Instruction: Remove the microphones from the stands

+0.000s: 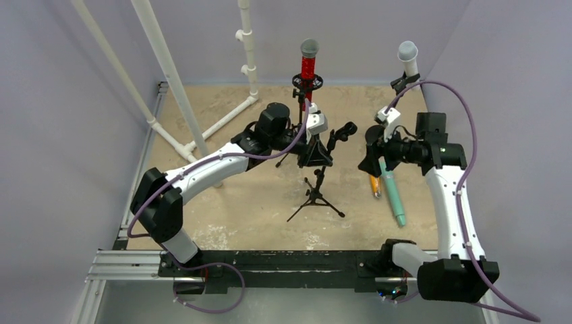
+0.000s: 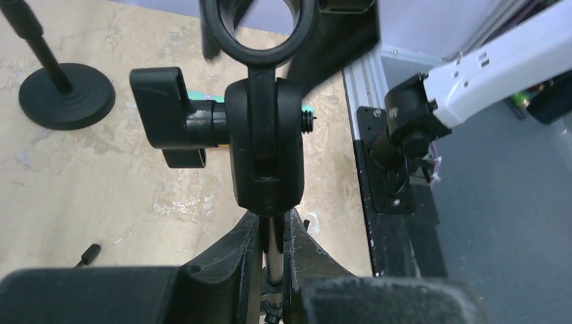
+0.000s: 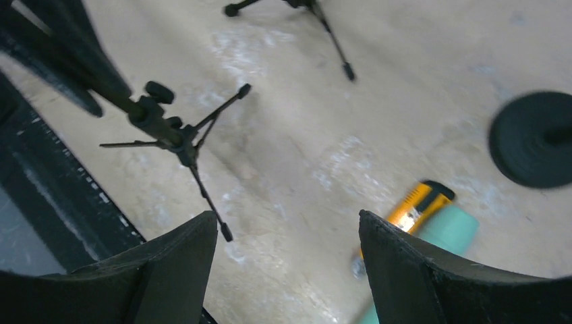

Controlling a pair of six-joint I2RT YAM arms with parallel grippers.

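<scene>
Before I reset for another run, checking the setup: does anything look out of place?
The long teal tube lies flat on the tan tabletop beside an orange-yellow tool, and the clip ring on the black tripod stand is empty. Nothing looks spilled or broken.

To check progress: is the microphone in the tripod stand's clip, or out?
Out. The clip ring on the tripod stand is empty; the teal tube lies on the table.

White arm links point(image 1: 448, 202), black joints point(image 1: 158, 202) (looping purple cables point(image 1: 474, 135)), black wedge-fingered right tool point(image 3: 289, 226)
</scene>
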